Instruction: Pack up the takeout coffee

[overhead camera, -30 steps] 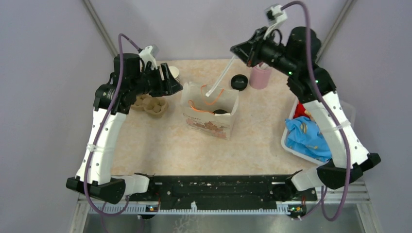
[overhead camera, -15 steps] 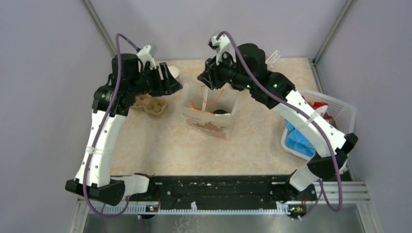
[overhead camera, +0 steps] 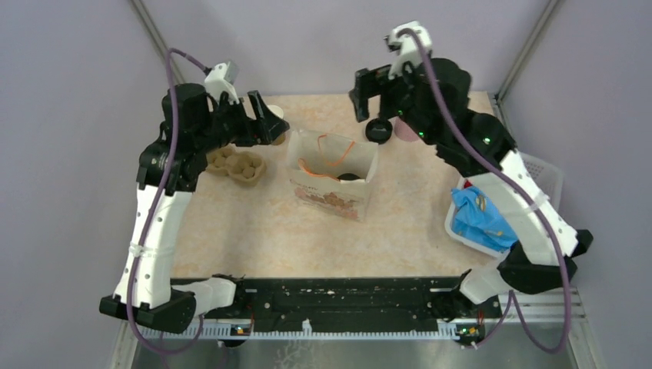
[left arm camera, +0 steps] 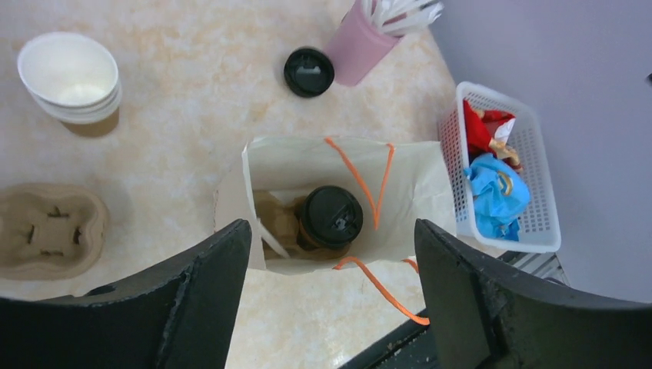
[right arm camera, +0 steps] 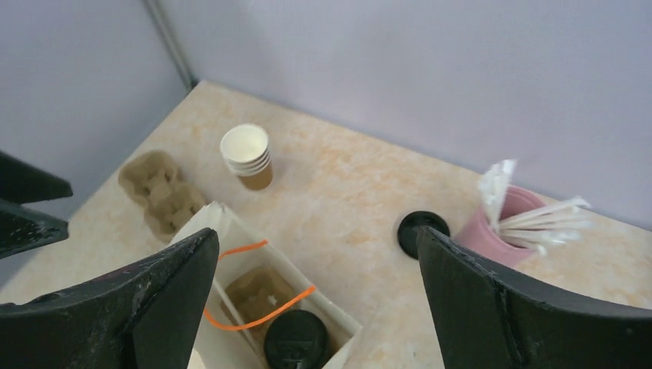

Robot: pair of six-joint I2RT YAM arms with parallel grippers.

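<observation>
The takeout coffee [left arm camera: 330, 219], a brown cup with a black lid, stands upright inside the white paper bag [left arm camera: 419, 184] with orange handles, on a brown cardboard insert. A thin white stick [left arm camera: 269, 240] leans beside it in the bag. From the right wrist, the coffee [right arm camera: 296, 340] shows at the bottom, in the bag [right arm camera: 204, 223]. My left gripper [overhead camera: 271, 123] hangs open above the left of the bag [overhead camera: 330, 200], touching nothing. My right gripper [overhead camera: 377, 104] is open and empty, high behind the bag's right side.
A stack of lidless paper cups [left arm camera: 71, 77] and a cardboard cup carrier [left arm camera: 50, 231] sit left of the bag. A loose black lid [left arm camera: 309, 71] and a pink holder of white sticks [left arm camera: 361, 46] stand behind it. At the right is a white basket [left arm camera: 461, 154] with blue and red packets.
My right gripper opened and pulled up and back from over the bag; the white stick it carried now lies in the bag. My left gripper opened wider and rose a little.
</observation>
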